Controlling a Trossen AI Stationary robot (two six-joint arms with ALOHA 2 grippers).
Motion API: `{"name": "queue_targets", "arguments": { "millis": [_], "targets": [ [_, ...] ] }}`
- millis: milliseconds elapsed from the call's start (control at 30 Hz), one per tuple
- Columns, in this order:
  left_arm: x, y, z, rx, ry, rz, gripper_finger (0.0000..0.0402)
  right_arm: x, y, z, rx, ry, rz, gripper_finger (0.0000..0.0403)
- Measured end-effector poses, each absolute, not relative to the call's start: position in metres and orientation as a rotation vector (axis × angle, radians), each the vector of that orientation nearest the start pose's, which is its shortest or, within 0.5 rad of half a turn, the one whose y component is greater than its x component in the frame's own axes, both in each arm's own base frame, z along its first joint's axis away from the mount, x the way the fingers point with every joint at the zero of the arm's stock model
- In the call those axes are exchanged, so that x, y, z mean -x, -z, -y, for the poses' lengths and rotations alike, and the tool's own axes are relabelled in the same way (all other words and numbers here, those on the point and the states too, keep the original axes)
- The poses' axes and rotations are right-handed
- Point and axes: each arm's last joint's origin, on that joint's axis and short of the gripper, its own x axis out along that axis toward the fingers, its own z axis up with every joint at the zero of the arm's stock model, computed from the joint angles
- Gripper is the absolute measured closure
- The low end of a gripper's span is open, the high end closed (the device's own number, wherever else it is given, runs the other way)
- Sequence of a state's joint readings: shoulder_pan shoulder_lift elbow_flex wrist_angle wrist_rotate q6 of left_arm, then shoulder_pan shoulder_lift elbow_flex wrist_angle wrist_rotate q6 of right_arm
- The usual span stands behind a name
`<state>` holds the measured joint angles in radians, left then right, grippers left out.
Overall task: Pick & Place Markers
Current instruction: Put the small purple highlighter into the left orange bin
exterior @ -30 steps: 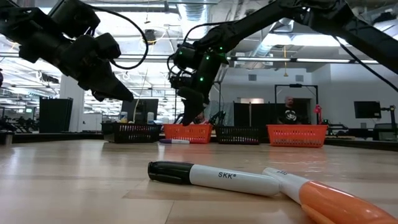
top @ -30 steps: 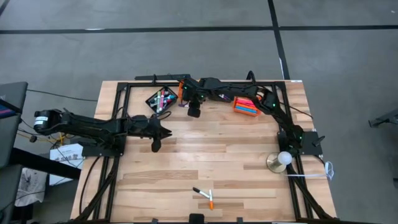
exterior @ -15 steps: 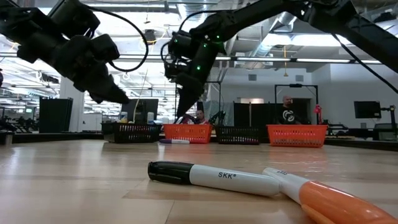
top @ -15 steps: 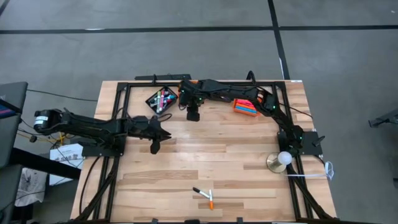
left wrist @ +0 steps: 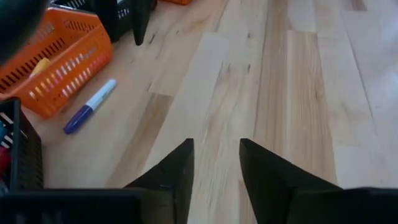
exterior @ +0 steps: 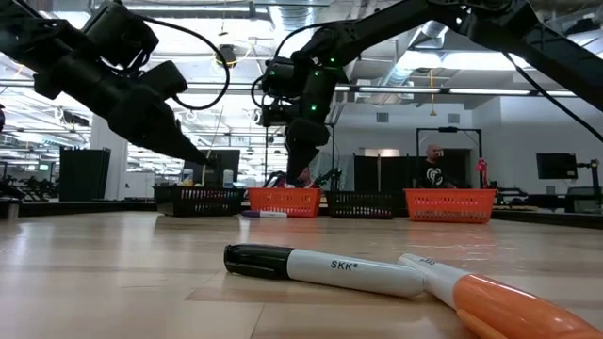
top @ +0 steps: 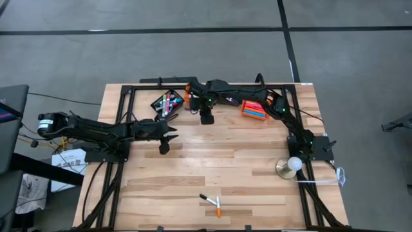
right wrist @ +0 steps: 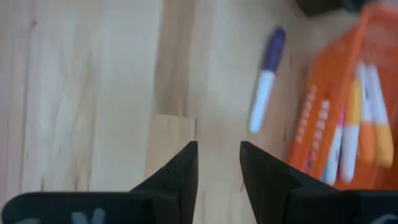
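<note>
From above, both arms hang over the worktop's (top: 212,151) far side near the bins. Left wrist: left end effector (left wrist: 216,163) slightly parted, empty, purple marker (left wrist: 90,106) beside the orange bin (left wrist: 59,65). Right wrist: right end effector (right wrist: 218,163) likewise parted and empty, so I'd centre over the barrel before dropping.
</note>
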<state>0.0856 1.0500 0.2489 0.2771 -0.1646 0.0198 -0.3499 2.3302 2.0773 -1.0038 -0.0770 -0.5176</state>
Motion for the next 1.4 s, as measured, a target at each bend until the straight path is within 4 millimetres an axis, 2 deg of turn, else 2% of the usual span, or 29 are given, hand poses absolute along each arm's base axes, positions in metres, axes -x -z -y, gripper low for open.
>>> {"name": "queue_targets", "arguments": {
  "millis": [233,433,533,633,833,1000,1100,1200,1400],
  "targets": [
    [-0.185,-0.15,-0.019,0.037,-0.252,-0.516,0.0241,-0.459,-0.201,0.159,0.35,-0.239,-1.205,0.0294],
    [-0.186,-0.15,-0.013,0.054,-0.228,-0.509,0.0235,-0.462,-0.202,0.157,0.363,-0.283,-1.161,0.0294],
    [-0.186,-0.15,-0.01,0.05,-0.206,-0.509,0.0235,-0.46,-0.208,0.155,0.464,-0.354,-1.18,0.0294],
    [-0.187,-0.151,-0.008,0.048,-0.196,-0.502,0.0235,-0.46,-0.211,0.162,0.534,-0.379,-1.149,0.0294],
    [-0.187,-0.151,-0.007,0.059,-0.208,-0.494,0.0235,-0.454,-0.212,0.185,0.502,-0.356,-1.106,0.0294],
    [-0.187,-0.152,-0.009,-0.019,-0.255,-0.493,0.0235,-0.457,-0.214,0.186,0.482,-0.367,-1.042,0.0295],
    [-0.187,-0.153,-0.011,-0.031,-0.285,-0.485,0.0235,-0.463,-0.202,0.188,0.493,-0.384,-1.034,0.0295],
    [-0.187,-0.153,-0.013,-0.035,-0.293,-0.485,0.0235,-0.468,-0.181,0.187,0.533,-0.402,-1.081,0.0295],
    [-0.187,-0.153,-0.013,-0.034,-0.296,-0.481,0.0235,-0.475,-0.191,0.186,0.605,-0.364,-1.005,0.0295]
  ]
}}
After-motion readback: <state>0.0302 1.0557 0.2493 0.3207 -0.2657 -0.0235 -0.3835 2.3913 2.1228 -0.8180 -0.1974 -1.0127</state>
